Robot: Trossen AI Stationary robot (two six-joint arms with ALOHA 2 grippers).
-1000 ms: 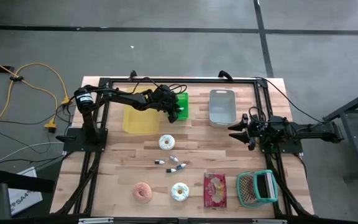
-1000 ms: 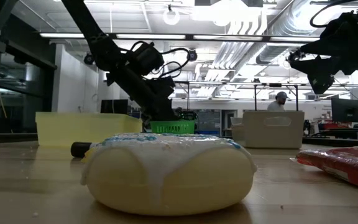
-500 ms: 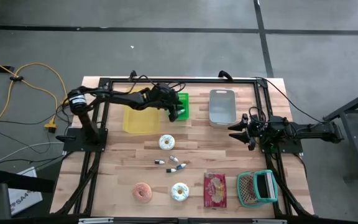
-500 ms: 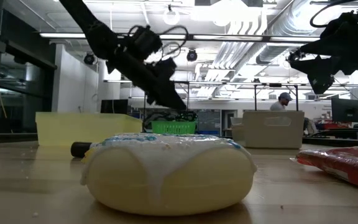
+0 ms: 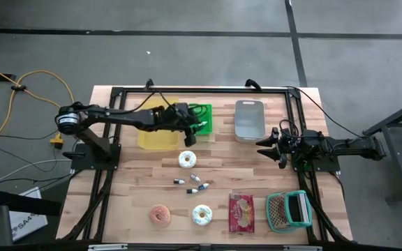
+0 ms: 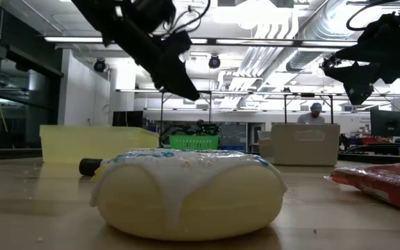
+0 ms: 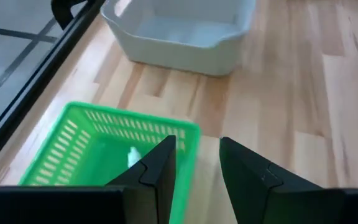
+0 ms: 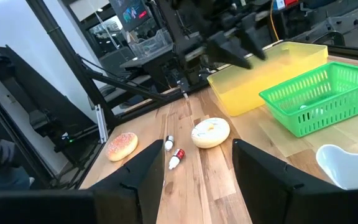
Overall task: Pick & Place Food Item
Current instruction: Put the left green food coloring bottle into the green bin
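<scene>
Hovering over the green basket point(image 5: 202, 117), left gripper point(image 7: 196, 163) has jaws apart, empty. Small white item point(image 7: 132, 158) lies inside the basket. Risk: fingers snag the mesh wall, dragging it. Right gripper point(image 8: 196, 167) parked right, open w/ nothing.

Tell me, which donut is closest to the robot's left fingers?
The white-iced donut just below the green basket. It lies right beside the left gripper; the pink donut and the other white one sit at the table's near edge.

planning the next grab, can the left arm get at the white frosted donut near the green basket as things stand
Probably yes. The left gripper hangs open and empty just above the green basket; the white frosted donut sits off to the side.
</scene>
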